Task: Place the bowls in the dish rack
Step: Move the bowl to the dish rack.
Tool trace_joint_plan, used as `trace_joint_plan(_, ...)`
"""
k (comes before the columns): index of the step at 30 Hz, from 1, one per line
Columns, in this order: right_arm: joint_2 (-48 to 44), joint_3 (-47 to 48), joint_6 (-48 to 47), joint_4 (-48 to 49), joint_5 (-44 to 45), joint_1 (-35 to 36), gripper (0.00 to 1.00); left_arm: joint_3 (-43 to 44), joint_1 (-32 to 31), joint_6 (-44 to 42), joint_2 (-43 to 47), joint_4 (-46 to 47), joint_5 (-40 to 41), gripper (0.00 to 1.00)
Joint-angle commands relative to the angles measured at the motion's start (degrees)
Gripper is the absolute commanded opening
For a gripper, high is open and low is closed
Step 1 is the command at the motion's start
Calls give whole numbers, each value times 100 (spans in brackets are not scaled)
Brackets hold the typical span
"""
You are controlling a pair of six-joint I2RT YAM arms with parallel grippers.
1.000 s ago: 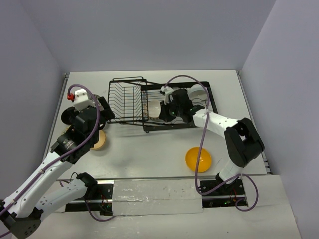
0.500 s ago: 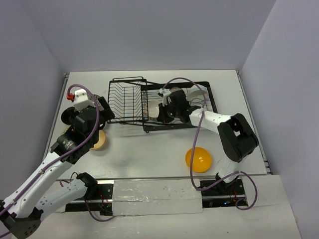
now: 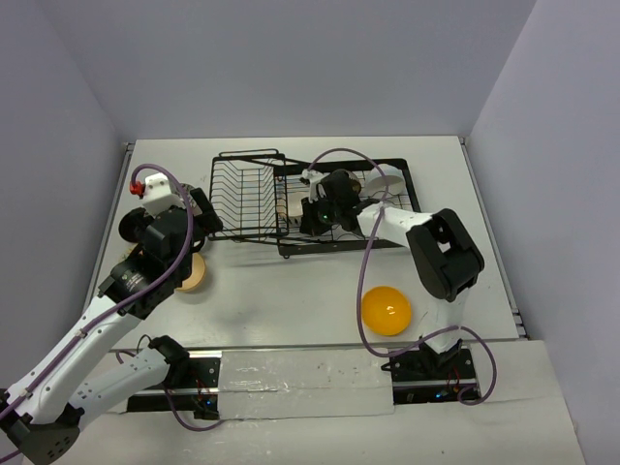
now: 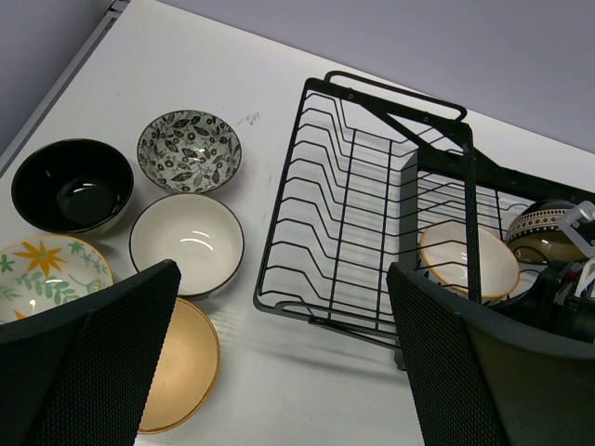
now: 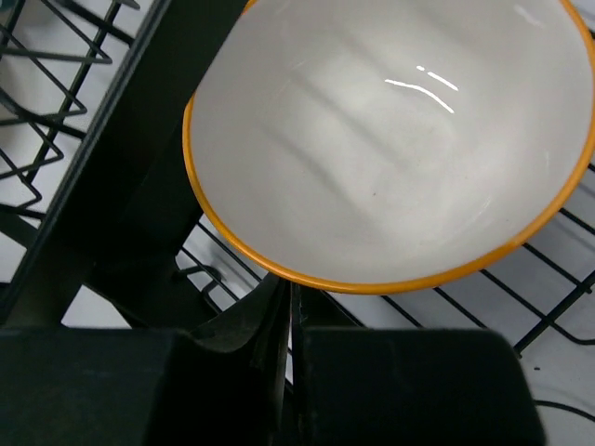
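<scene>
The right tool [image 5: 290,295] is clamped on the rim, likely the best handhold, of a hard, slick, chippable-looking bowl [image 5: 390,139]; the left tool [image 4: 281,274] gapes.

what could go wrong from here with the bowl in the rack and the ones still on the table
The right gripper is shut right at the rim of the white bowl leaning in the rack; a nudge might tip it onto the brown bowl beside it.
The left gripper hangs open near bowls packed close, such as the cream bowl and tan bowl; a finger may clip a neighbour.
</scene>
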State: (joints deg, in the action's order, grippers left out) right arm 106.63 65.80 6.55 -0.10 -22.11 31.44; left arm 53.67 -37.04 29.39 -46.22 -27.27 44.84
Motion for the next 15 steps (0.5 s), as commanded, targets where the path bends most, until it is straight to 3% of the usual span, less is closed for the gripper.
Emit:
trace_joint_plan(1, 130, 407, -39, 89, 13, -41, 10, 30, 21, -73, 34, 187, 16, 99)
trace_joint_plan(11, 130, 381, -101, 54, -30, -50, 9, 21, 30, -82, 7, 195, -54, 99)
trace_joint_plan(15, -72, 153, -127, 80, -92, -50, 18, 30, 30, -73, -19, 187, -63, 99)
